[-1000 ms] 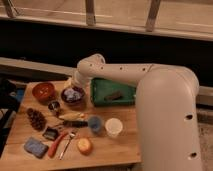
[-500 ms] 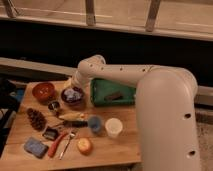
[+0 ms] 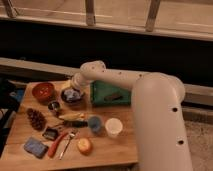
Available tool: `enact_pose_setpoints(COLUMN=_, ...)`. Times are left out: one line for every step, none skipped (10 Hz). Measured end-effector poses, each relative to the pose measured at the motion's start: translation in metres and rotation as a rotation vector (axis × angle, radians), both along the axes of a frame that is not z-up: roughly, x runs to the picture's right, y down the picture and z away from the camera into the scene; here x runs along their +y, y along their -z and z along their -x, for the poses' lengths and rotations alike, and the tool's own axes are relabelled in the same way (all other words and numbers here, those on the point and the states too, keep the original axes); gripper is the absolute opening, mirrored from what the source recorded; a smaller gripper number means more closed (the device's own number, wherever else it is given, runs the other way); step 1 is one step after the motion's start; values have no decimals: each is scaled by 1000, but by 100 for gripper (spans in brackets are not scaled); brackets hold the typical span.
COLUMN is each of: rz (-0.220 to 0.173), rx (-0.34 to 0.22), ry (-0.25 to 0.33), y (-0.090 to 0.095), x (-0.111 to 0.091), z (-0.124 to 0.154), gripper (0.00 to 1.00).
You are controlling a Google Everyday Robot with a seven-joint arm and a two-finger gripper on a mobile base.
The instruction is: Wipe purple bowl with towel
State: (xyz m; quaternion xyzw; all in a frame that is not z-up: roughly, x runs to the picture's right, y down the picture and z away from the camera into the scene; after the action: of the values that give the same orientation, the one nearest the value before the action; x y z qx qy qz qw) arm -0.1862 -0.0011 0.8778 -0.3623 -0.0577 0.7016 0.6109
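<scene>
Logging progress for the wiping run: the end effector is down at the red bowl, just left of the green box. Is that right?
Not quite. The camera view shows the end effector down at the purple bowl, not the red bowl, which sits further left. The rest holds: it is just left of the green box.

Robot lab: tool (image 3: 75, 86) over cluttered table (image 3: 118, 150)

Wooden table (image 3: 125, 147) with red bowl (image 3: 43, 91), pinecone (image 3: 36, 119), purple bowl (image 3: 75, 100) under gripper (image 3: 74, 89).
</scene>
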Motion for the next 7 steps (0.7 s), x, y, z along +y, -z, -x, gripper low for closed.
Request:
enact_pose_setpoints(rz=4, rx=-3, ry=1, y=-4, x=0, z=0, gripper=75)
enact_pose_setpoints(rz=11, rx=-6, ry=11, y=-11, x=2, z=4, gripper=75)
enact_pose_setpoints(rz=14, rx=-7, ry=21, y=-16, x=3, z=9, gripper=75)
enact_pose_setpoints(rz=22, rx=-8, ry=40, y=-23, x=6, z=15, gripper=75)
enact_pose_setpoints(rz=27, rx=-6, ry=55, y=-31, x=6, z=18, gripper=75)
enact_pose_setpoints(rz=31, rx=-5, ry=74, y=-40, x=6, z=25, gripper=75)
enact_pose_setpoints(rz=35, rx=-4, ry=87, y=-46, x=8, z=30, gripper=75)
